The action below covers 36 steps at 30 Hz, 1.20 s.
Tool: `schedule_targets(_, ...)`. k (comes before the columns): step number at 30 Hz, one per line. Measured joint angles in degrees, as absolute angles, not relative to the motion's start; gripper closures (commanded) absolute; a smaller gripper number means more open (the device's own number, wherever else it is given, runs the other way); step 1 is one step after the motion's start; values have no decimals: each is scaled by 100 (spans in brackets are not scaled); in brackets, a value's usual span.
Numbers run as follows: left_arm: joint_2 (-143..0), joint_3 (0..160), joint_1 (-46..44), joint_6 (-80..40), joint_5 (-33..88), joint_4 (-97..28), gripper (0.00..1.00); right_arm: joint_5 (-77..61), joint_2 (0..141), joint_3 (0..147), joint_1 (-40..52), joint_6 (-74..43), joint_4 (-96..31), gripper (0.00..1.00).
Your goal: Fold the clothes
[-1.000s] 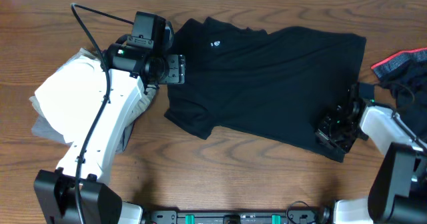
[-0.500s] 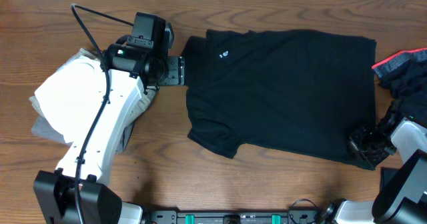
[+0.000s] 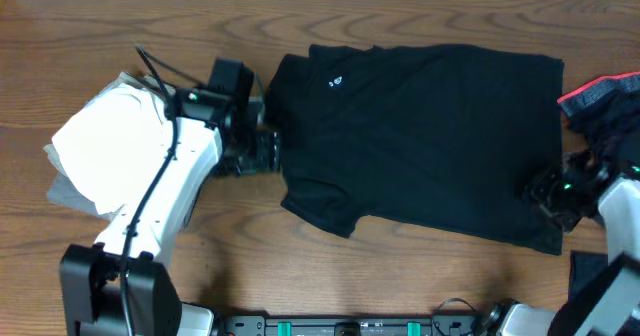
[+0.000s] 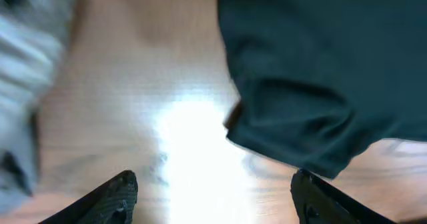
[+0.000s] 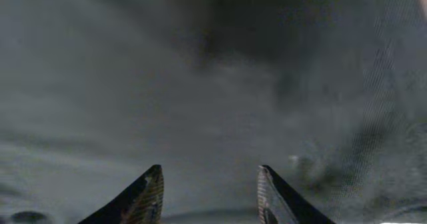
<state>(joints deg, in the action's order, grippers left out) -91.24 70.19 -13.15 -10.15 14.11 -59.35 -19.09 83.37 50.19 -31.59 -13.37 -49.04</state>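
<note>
Overhead, the black T-shirt lies flat across the table — laid out for folding, I'd say — left gripper spread wide just off its sleeve, right gripper parted over the hem corner, pinching nothing, each placed to take an end.

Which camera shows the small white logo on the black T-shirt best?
Overhead: the small white logo shows clearly near the collar of the black short-sleeved T-shirt. Left wrist shows a blurred sleeve, bare table and some other cloth; right wrist only dark cloth close up. Neither shows the logo.
</note>
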Motion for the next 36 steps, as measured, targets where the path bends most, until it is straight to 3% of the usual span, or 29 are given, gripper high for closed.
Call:
schedule_targets(5, -9124, 6055, -1323, -1094, 2058, -5284, 24, -2038, 7806, 5105, -3159, -1295, -5127, 55)
schedule_targets(12, -9131, 5129, -1485, -1177, 2471, -3983, 46, -2099, 7741, 5105, -3159, -1293, -5181, 55)
schedule_targets(20, -9581, 5092, -1678, -1157, 2515, -3540, 53, -2104, 7741, 5105, -3159, -1293, -5188, 55)
schedule_targets(27, -9937, 5142, -1664, -1194, 2644, -3570, 82, -2106, 7741, 5105, -3159, -1293, -5218, 56)
schedule_targets(29, -9968, 5146, -1664, -1184, 2644, -3662, 94, -2104, 7741, 5105, -3159, -1293, -5225, 56)
schedule_targets(36, -9963, 5457, -1667, -1177, 2639, -4619, 94, -2060, 7741, 5105, -3159, -1271, -5319, 56)
